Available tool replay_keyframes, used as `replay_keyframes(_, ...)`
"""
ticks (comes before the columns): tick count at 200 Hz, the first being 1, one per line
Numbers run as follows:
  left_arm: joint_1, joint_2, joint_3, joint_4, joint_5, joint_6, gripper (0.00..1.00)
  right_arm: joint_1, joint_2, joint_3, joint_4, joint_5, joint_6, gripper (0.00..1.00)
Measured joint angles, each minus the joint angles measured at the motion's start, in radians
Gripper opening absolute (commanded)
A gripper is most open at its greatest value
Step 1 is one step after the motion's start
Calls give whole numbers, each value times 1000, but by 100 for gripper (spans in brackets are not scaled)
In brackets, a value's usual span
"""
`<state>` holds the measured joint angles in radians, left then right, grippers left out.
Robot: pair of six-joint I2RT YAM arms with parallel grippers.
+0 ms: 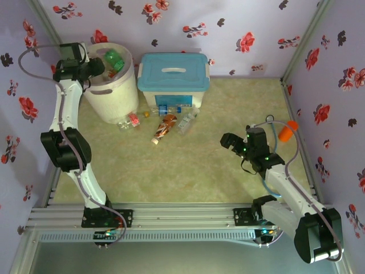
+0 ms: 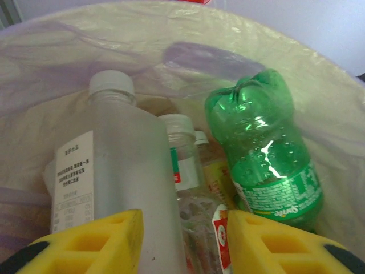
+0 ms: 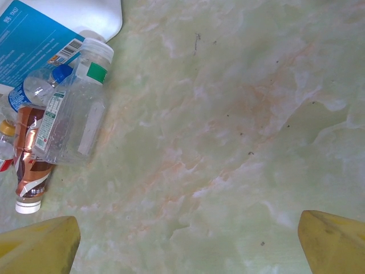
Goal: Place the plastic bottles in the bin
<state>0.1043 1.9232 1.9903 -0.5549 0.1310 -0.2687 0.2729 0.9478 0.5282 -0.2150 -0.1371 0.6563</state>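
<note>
We see the round white plastic bin (image 1: 114, 98), lined with thin pale film, already holding a ribbed green "Sprite" bottle (image 2: 265, 154) and a frosted, white-capped bottle (image 2: 122, 165) with a printed white label. The left arm reaches up over the bin, and its yellow left pincer (image 2: 183, 222) is drawn in and clasps nothing. More crinkled clear bottles (image 1: 165, 123) lie on the marbled table (image 3: 239, 114). The right pincer (image 3: 188, 234) hangs spread wide above it.

The table (image 1: 188, 171) is viewed whole from above and behind the arm bases (image 1: 107, 218). The bin (image 2: 171, 34) is looked into closely from the left wrist. The bottles (image 3: 71, 120) by the blue-lidded box (image 3: 85, 14) are seen low from the right wrist; both spots are shared overhead.
</note>
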Motion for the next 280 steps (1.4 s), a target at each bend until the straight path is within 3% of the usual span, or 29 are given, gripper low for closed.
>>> replay_keyframes(50, 10, 0, -26, 38, -1, 3, 38, 0, 0, 0, 0, 0, 0, 99)
replay_keyframes(92, 9, -25, -39, 45, 0, 1, 58, 0, 0, 0, 0, 0, 0, 99)
replay_keyframes(125, 6, -101, -49, 39, 0, 15, 65, 0, 7, 0, 1, 0, 1, 99)
replay_keyframes(159, -33, -275, -74, 39, -13, 47, 71, 0, 16, 0, 6, 0, 2, 99)
replay_keyframes(187, -153, -444, -150, 40, -57, 93, 72, 0, 16, 0, 9, 3, 2, 99)
replay_keyframes(212, -341, -525, -220, 42, -162, 146, 73, 0, 16, 0, 9, 6, 2, 99)
replay_keyframes(239, -520, -504, -301, 44, -250, 177, 75, 0, 13, 0, 8, 14, 2, 98)
replay_keyframes(280, -655, -356, -396, 47, -304, 173, 80, 0, -15, 0, -1, 29, 2, 98)
